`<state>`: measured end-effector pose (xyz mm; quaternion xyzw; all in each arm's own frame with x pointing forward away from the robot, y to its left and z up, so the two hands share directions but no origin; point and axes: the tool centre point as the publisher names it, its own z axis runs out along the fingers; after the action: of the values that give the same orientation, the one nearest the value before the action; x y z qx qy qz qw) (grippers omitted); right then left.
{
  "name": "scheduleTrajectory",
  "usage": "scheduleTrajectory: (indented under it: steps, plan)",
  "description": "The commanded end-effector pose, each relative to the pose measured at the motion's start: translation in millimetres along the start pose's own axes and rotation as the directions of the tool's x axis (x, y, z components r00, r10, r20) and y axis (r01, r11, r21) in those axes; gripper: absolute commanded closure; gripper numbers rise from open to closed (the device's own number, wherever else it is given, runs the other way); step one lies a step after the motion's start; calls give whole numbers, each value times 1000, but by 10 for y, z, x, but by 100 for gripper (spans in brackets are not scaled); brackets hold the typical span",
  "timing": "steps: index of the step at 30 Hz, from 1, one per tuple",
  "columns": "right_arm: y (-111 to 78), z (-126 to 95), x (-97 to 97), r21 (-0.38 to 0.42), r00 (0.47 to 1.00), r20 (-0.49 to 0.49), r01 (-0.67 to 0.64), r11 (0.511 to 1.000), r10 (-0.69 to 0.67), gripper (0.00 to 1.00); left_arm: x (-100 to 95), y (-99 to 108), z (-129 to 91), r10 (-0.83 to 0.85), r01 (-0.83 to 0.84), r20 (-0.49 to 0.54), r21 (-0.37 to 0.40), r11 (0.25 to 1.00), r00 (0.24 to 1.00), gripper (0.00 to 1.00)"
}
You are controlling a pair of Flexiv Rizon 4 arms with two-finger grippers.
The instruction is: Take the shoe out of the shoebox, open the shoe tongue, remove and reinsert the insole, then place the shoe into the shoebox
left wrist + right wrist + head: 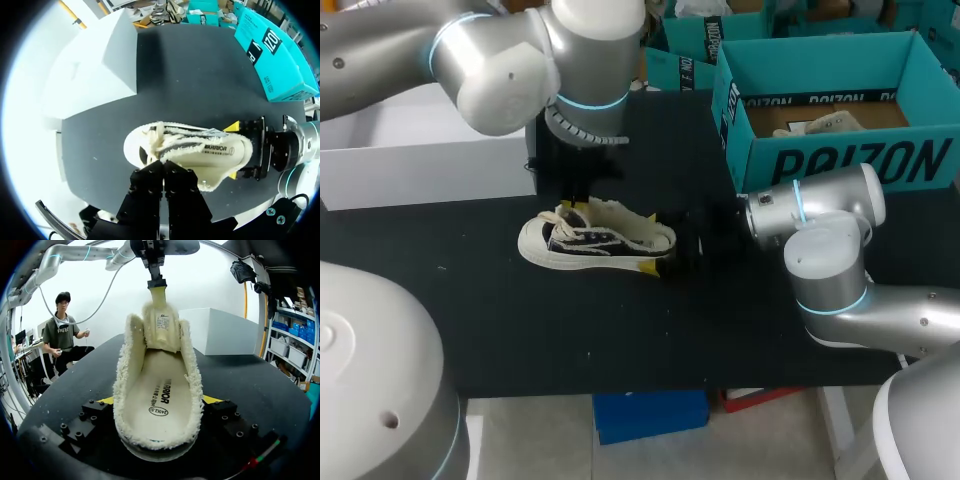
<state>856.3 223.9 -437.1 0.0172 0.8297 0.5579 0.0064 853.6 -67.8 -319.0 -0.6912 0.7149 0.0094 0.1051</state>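
A small white and dark sneaker (595, 240) stands upright mid-table, its fleece-lined mouth spread wide. My left gripper (576, 205) hangs over its front, shut on the tongue (161, 325), which it holds lifted; in the left wrist view its black fingers (164, 165) sit closed above the laces. My right gripper (159, 400) comes in from behind the shoe, its yellow-tipped fingers (212, 399) pressed against both sides of the heel. The cream insole (160, 405) lies flat inside the shoe. The teal shoebox (830, 160) stands open at the back right.
A white box (420, 160) stands at the back left of the black table (620, 340). More teal boxes (695, 50) sit behind the shoebox. Bare tabletop lies in front of the shoe, towards the near edge.
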Motion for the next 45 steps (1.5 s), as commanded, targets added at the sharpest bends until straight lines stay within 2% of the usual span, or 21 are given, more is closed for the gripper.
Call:
scheduleTrajectory:
  steps: [1,17,28,38,45]
  plan:
    - [-62,68,8,1,1000,-1,-2,1000,2,100,-131,26,-14,-12,14,-99,19,1000,995,100]
    - [-62,68,8,1,1000,-1,-2,1000,2,100,-316,-41,-123,-84,96,-164,65,993,983,100]
    - [-62,68,8,1,1000,-1,-2,1000,2,100,-312,-120,-227,-86,102,-172,86,991,981,100]
    - [-62,68,8,1,1000,-1,-2,1000,2,100,-339,-44,-143,-94,108,-170,73,991,981,100]
    - [-62,68,8,1,1000,-1,-2,1000,2,100,-495,13,-73,-125,136,-153,65,989,980,100]
